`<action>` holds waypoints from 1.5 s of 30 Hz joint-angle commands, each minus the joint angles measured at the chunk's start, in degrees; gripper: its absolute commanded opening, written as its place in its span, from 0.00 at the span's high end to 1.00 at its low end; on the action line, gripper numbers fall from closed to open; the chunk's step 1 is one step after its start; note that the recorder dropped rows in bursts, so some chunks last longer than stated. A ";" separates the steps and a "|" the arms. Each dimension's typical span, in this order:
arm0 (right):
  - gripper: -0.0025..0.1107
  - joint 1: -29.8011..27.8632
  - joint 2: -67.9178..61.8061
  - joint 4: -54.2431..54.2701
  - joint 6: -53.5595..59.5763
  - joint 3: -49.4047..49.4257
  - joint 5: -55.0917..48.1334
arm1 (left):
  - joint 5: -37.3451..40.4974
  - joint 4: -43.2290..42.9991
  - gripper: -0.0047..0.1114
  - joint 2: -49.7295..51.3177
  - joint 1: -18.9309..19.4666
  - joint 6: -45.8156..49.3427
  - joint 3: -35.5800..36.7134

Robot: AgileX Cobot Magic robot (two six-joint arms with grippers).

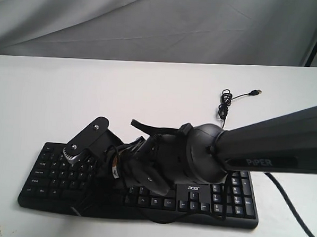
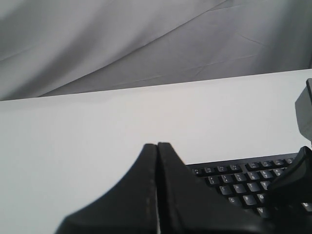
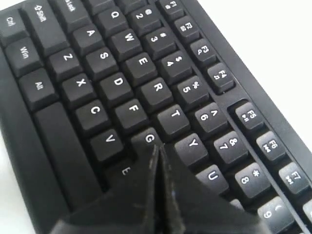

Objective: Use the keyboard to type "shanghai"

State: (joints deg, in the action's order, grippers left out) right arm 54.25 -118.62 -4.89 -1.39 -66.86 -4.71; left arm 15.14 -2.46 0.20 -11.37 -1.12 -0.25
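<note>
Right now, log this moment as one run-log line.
task: type shanghai | keyboard: on white table | right gripper: shut, tip beside G key | left gripper: shut | keypress: cannot tell

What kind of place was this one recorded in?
Probably a staged robot test or data-collection bench rather than a working desk: a white table backed by draped grey cloth, a keyboard whose USB cable lies unplugged, and the right arm, marked PiPER, reaching over it.

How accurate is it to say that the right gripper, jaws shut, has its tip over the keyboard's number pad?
Not quite: the right gripper, jaws shut, has its tip beside the G key among the letter keys of the keyboard, not over the number pad. The right wrist view shows it.
</note>
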 commanded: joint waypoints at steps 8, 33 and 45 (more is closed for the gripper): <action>0.98 -1.11 -0.31 0.20 1.70 0.38 -1.58 | -0.28 -0.04 0.96 -0.20 -0.23 -0.16 0.25; 0.98 0.12 5.08 0.65 2.92 -0.48 -5.45 | -0.28 -0.04 0.96 -0.20 -0.23 -0.16 0.25; 0.98 5.20 -5.56 0.43 4.15 -18.54 -8.48 | -0.28 -0.04 0.96 -0.20 -0.23 -0.16 0.25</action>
State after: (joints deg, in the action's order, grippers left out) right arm 58.89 -120.72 -4.53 1.95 -81.28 -11.62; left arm 15.14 -2.46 0.20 -11.37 -1.12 -0.25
